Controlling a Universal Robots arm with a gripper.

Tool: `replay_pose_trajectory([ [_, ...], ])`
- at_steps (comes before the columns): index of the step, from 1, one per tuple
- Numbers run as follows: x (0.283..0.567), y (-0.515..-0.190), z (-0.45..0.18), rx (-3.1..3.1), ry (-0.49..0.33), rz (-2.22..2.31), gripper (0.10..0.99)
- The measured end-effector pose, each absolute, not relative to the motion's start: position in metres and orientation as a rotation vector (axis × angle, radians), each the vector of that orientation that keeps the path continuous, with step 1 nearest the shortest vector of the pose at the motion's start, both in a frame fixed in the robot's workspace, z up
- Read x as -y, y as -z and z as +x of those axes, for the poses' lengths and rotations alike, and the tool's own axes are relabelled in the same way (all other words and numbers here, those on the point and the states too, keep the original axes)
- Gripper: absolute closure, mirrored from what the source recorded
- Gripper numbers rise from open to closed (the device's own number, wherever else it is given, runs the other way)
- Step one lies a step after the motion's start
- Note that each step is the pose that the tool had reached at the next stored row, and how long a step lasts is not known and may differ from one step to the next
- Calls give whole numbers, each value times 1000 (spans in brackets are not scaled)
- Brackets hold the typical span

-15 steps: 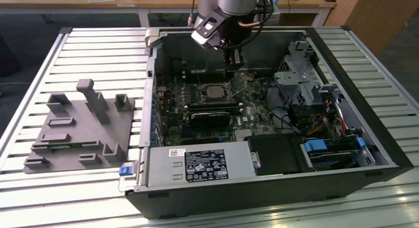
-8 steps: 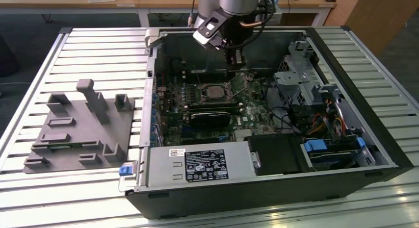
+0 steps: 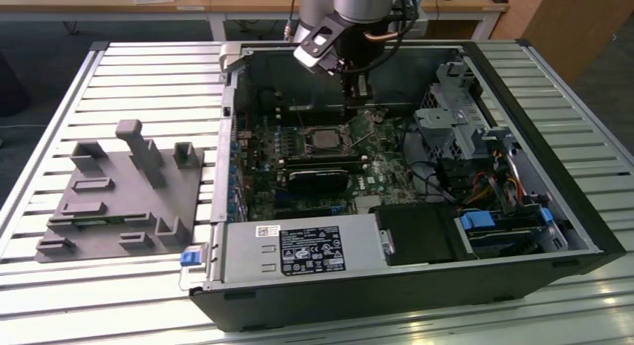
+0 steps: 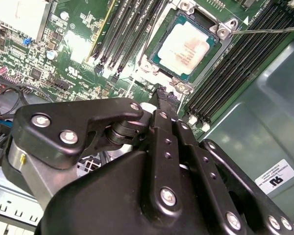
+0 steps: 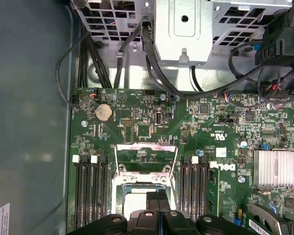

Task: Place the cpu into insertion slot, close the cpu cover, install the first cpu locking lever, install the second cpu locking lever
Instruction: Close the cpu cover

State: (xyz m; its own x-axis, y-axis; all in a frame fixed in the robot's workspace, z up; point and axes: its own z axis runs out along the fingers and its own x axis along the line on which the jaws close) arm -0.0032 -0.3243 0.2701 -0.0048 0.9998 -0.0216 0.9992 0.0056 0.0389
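The cpu lies flat in the insertion slot on the green board, silver top up. In the first wrist view the cpu cover stands raised off the slot on its far side, with board showing through its cut-out. A thin metal locking lever sticks out free beside the slot. My gripper hangs just above the slot's edge, fingers pressed together and shut, with nothing seen between them in both wrist views.
The open computer case sits on a slatted metal table. Memory slots flank the socket. A black card, drive cage, power supply and cables crowd the inside. A grey fixture lies at the exterior view's left.
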Motion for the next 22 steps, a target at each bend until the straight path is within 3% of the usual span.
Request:
replay_pose_trajectory([
  [22, 324, -270, 5, -2197, -19, 2186, 980],
])
